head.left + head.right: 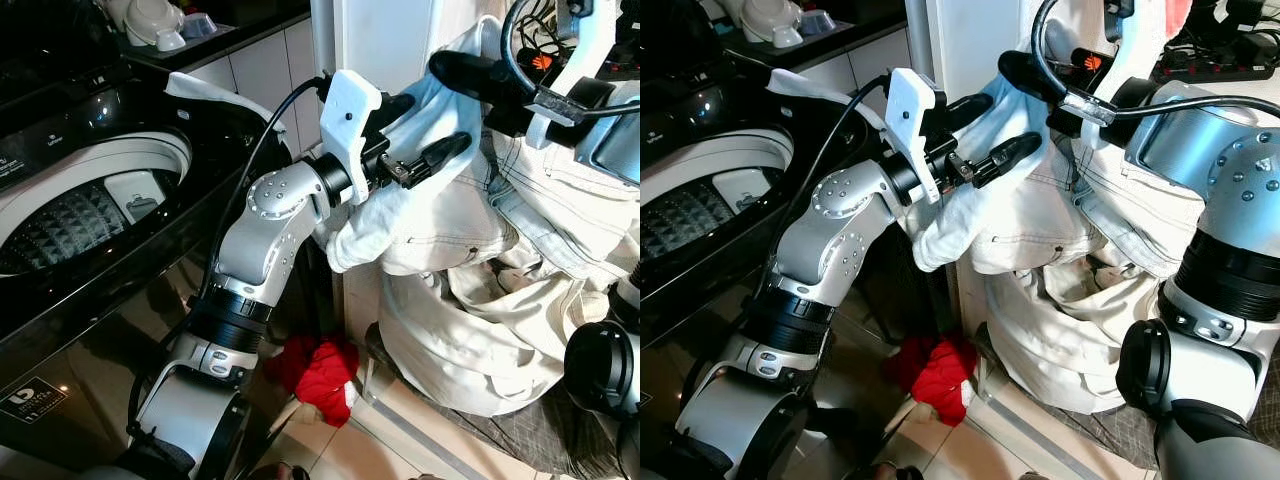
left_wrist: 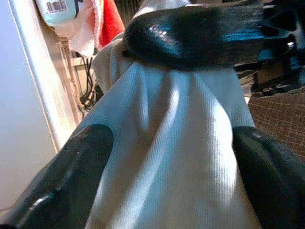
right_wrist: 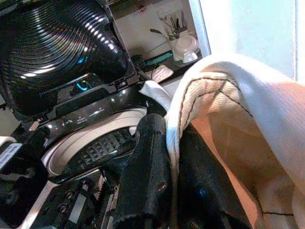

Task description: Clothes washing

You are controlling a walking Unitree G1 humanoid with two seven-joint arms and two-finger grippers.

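beside the open washing machine (image 1: 90, 210), i am in the loading step: my right arm holds a cream garment (image 1: 470, 250) up in the air, to the right of the drum and above a heap of more pale laundry on a dark raised surface. my right end effector (image 3: 171, 191) is clamped on a stitched hem, fingers pressed together over the fold. my left end effector (image 2: 162, 143) has its fingers spread wide, with the cloth draped between them; whether they grip it i cannot quite tell. next i judge the garment must swing left, over the rim, into the drum. it looks heavy, creased twill with dark seams. a red cloth (image 1: 320, 370) lies on the floor.
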